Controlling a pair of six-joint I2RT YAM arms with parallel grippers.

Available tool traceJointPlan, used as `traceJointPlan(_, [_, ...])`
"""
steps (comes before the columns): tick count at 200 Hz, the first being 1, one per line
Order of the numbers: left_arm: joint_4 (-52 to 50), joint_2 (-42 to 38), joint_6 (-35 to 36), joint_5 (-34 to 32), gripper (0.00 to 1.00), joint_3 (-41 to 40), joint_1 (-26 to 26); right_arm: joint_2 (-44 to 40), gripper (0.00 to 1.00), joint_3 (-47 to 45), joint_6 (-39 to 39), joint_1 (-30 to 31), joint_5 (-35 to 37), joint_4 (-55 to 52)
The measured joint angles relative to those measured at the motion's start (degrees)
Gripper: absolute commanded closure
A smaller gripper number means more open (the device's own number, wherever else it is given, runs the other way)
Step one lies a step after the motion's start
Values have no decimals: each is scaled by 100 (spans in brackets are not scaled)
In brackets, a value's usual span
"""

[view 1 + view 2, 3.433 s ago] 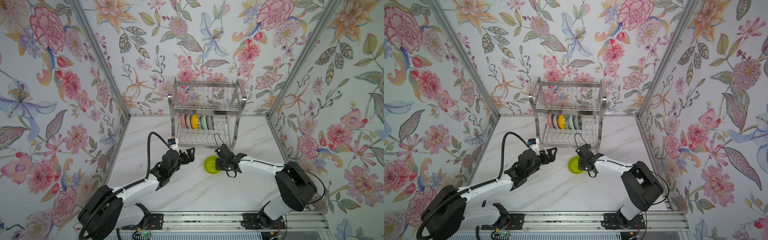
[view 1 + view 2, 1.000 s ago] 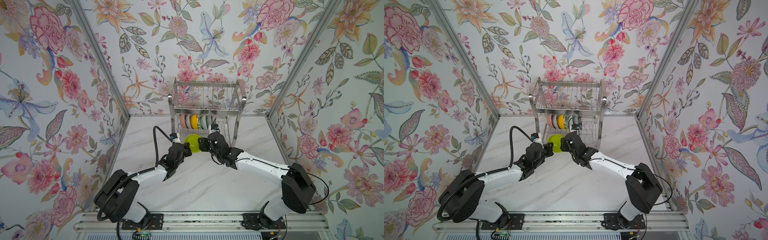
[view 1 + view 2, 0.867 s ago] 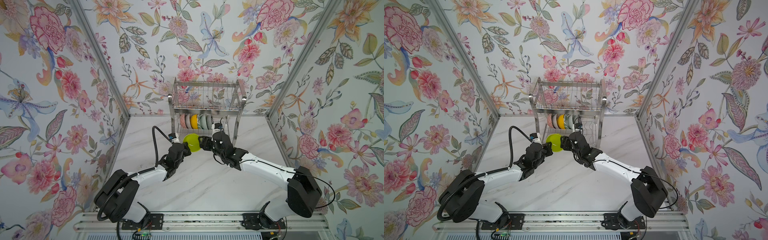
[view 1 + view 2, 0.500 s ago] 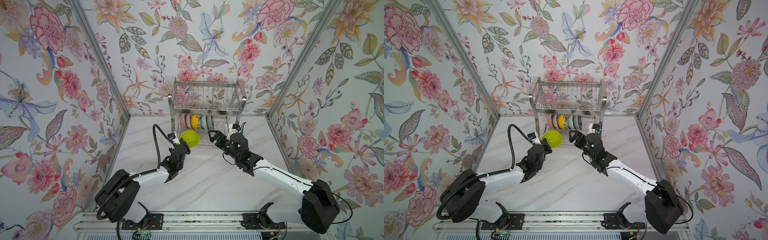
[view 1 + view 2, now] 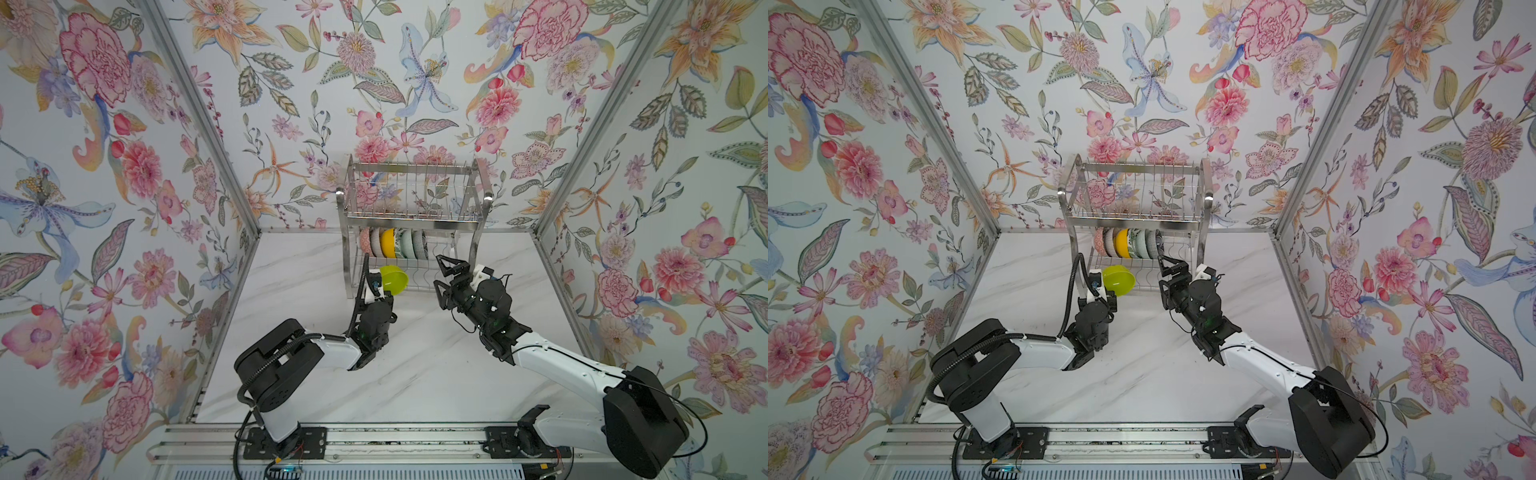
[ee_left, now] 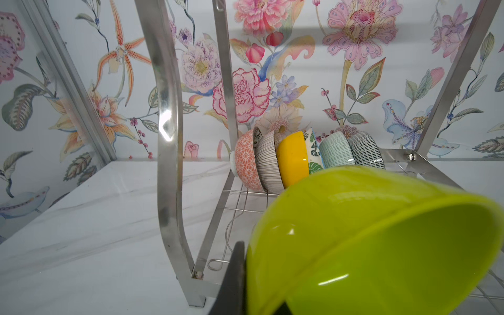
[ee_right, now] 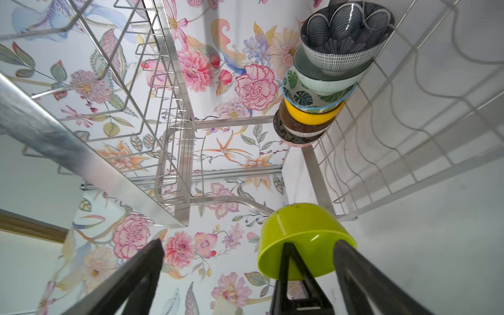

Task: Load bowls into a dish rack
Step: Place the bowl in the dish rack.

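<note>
Left tool (image 5: 381, 286), clamped shut on the rim of the lime green bowl (image 5: 395, 278), tilts it before the lower tier of the dish rack (image 5: 415, 225) (we judge, to match the six slotted bowls (image 5: 388, 243)), while the right tool (image 5: 441, 273) stands wide open, empty.

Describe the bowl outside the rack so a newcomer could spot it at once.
Start at the steel dish rack by the back wall; six bowls stand on edge in its lower tier. Just in front, the left gripper holds the lime green bowl, the only plain green one.
</note>
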Motion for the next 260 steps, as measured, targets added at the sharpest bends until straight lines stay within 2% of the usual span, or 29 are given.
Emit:
traceJointPlan(28, [472,219,522,-98,100,177,-149,717,7,0,743,44,-197,944])
traceJointPlan(58, [662,328,774,-118,100,247,-177,1379,13,0,1316,184,-315,1576])
traceJointPlan(79, [732,369,894,-120,100,249,-177,1493,15,0,1526,267,-334,1784])
traceJointPlan(135, [822,476,1080,-133,100,249,-197,1696,28,223,1816,306,-334,2192])
traceJointPlan(210, [1224,656,1425,-219,100,345,-391,1991,57,551,2052,387,-284,2223])
traceJointPlan(235, [1364,715,1534,-275,100,400,-433,1991,73,551,2129,422,-238,2212])
traceJointPlan(260, [1432,728,1622,-282,100,457,-439,1991,84,551,2142,442,-190,2197])
